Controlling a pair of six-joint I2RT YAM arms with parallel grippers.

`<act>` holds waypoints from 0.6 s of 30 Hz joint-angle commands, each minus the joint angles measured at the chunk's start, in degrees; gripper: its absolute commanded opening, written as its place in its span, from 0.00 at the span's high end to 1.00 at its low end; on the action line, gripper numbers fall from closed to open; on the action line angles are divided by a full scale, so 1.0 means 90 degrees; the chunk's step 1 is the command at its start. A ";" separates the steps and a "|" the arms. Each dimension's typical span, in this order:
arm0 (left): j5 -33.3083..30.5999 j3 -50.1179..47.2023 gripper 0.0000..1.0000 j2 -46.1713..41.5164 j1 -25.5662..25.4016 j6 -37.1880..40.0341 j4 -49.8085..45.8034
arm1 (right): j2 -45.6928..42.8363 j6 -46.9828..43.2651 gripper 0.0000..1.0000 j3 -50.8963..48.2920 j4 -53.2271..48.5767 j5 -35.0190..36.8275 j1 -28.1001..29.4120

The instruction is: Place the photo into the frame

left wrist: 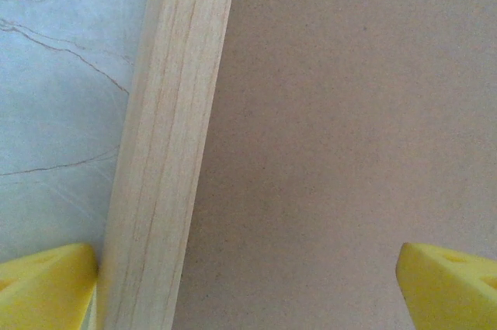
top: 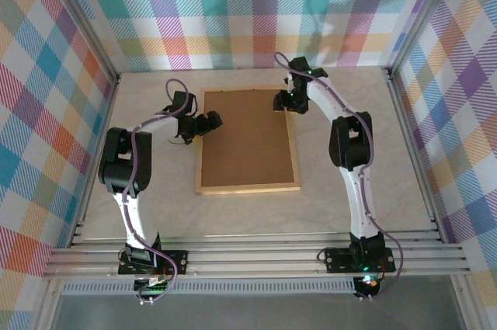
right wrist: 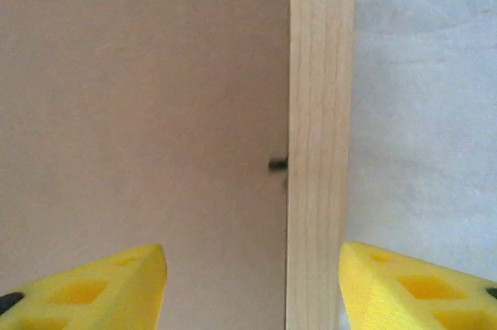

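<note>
One frame (top: 247,187) lies on the desk (top: 248,217), holding one brown backing board (top: 247,136). Two spread tools: left tool (top: 205,123) straddles its left rail, right tool (top: 282,102) its right.

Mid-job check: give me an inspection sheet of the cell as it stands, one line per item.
Surface: pale marbled table.
Job's things: frame lies flat, brown backing up.
Clutter: nothing seen.
Grippers: left gripper open, fingers straddling the frame's left rail; right gripper open, straddling the right rail.
Cables: purple cables run along both arms, looping near the wrists.
Surroundings: plaid walls; aluminium rails at the near edge.
</note>
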 commanded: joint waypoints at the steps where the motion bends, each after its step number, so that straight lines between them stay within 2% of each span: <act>1: 0.0271 -0.0133 0.01 -0.0245 0.0069 0.0044 -0.0261 | -0.1003 -0.0154 0.37 -0.0425 0.0182 0.0075 0.0024; 11: 0.0290 -0.0255 0.01 -0.0347 0.0076 0.0048 -0.0268 | -0.2516 -0.0108 0.38 -0.2908 0.0561 0.0340 -0.0089; 18: 0.0346 -0.0376 0.01 -0.0365 0.0080 -0.0009 -0.0194 | -0.2757 0.0176 0.39 -0.4061 0.1067 0.0118 -0.0088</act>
